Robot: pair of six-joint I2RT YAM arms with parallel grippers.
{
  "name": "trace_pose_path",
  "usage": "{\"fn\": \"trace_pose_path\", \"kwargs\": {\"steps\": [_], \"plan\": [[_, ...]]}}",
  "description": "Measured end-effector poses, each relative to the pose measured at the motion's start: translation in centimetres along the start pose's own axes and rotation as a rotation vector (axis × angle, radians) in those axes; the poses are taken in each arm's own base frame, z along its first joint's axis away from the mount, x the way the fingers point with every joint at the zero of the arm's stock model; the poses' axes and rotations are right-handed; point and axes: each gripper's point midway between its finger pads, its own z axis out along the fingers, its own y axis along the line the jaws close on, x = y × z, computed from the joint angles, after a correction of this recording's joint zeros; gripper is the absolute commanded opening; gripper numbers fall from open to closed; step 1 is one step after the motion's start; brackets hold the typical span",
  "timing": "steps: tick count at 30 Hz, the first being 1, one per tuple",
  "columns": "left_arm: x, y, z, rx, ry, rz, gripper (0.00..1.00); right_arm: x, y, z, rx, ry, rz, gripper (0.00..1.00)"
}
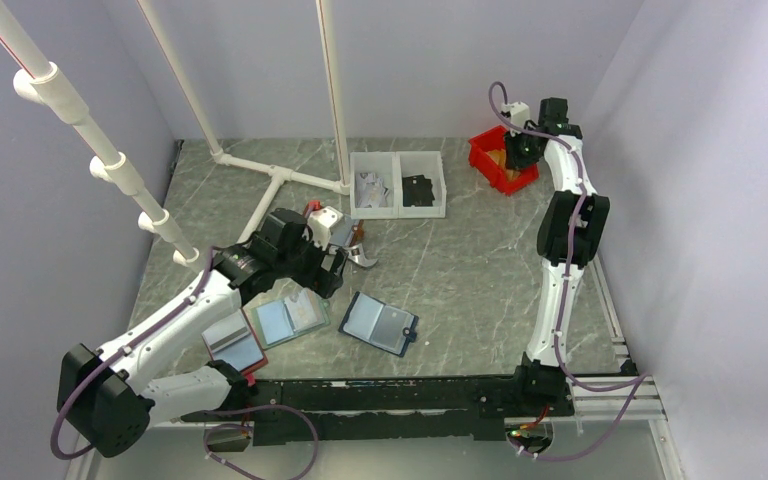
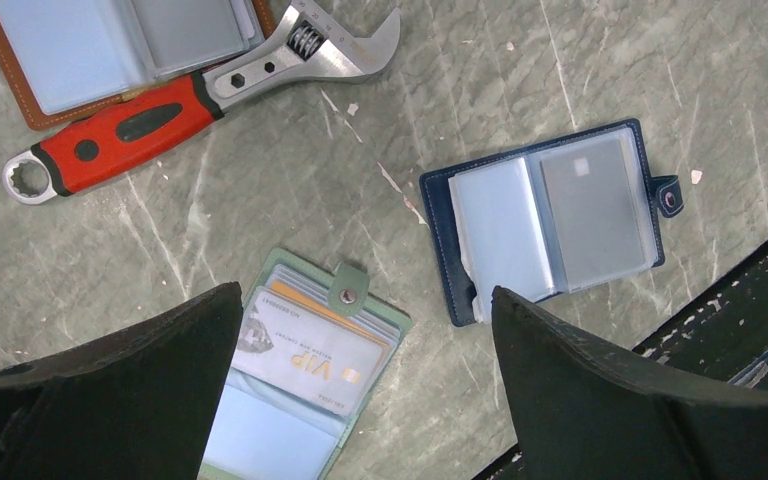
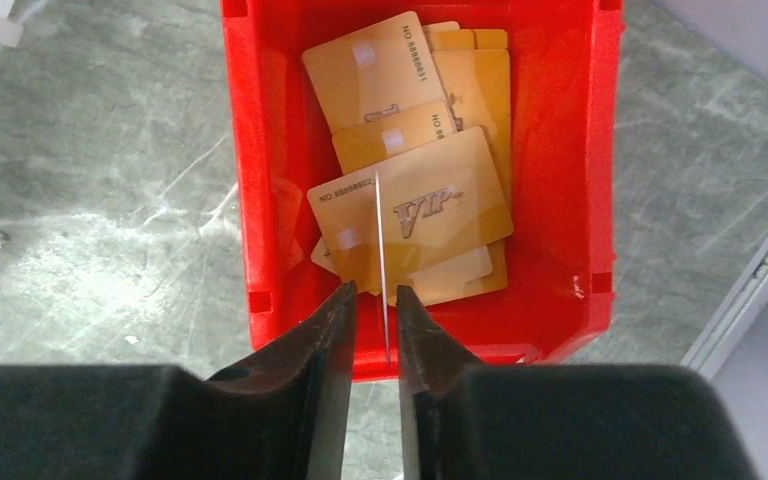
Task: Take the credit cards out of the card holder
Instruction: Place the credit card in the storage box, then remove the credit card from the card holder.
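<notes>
The navy card holder (image 1: 380, 323) lies open on the table, its strap tab to one side. In the left wrist view the card holder (image 2: 550, 220) has no card in its clear pockets. My left gripper (image 2: 365, 292) hangs wide open above the table, with nothing between its fingers. My right gripper (image 3: 375, 289) hovers over the red bin (image 3: 580, 200). A thin card (image 3: 380, 250) stands edge-on between its jaws, which are slightly apart with a gap on each side of it. Several gold credit cards (image 3: 420, 210) lie in the bin.
A green-edged holder (image 2: 310, 370) with a VIP card lies below my left gripper. A red-edged holder (image 2: 110, 50) and a red-handled wrench (image 2: 200, 100) lie beside it. Two white bins (image 1: 397, 185) and white pipes (image 1: 270, 180) stand at the back.
</notes>
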Motion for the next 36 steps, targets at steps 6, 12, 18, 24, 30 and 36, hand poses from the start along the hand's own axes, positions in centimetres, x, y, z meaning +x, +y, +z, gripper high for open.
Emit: {"fn": "trace_pose_path", "kwargs": {"steps": [6, 12, 18, 24, 30, 36], "plan": [[0.0, 0.0, 0.0, 0.004, -0.001, -0.003, 0.99, -0.2, -1.7, 0.0, 0.091, 0.004, 0.036, 0.29], [0.0, 0.0, 0.0, 0.009, -0.001, -0.007, 0.99, -0.2, -3.4, -0.3, 0.187, 0.009, 0.064, 0.36], [-0.1, 0.1, 0.0, 0.011, -0.002, -0.013, 0.99, -0.3, -4.1, -0.6, 0.226, 0.008, 0.074, 0.38], [-0.2, 0.1, -0.1, 0.027, -0.013, -0.021, 0.99, -1.1, -2.8, -2.9, 0.204, -0.01, 0.069, 0.43], [-0.7, 0.1, -1.0, 0.048, -0.06, -0.05, 0.99, -1.5, 3.3, -8.8, 0.066, -0.076, 0.064, 0.45], [-1.1, -0.1, -1.2, 0.081, -0.075, -0.099, 0.99, -1.1, 11.0, -14.4, -0.098, -0.174, 0.037, 0.45]]}}
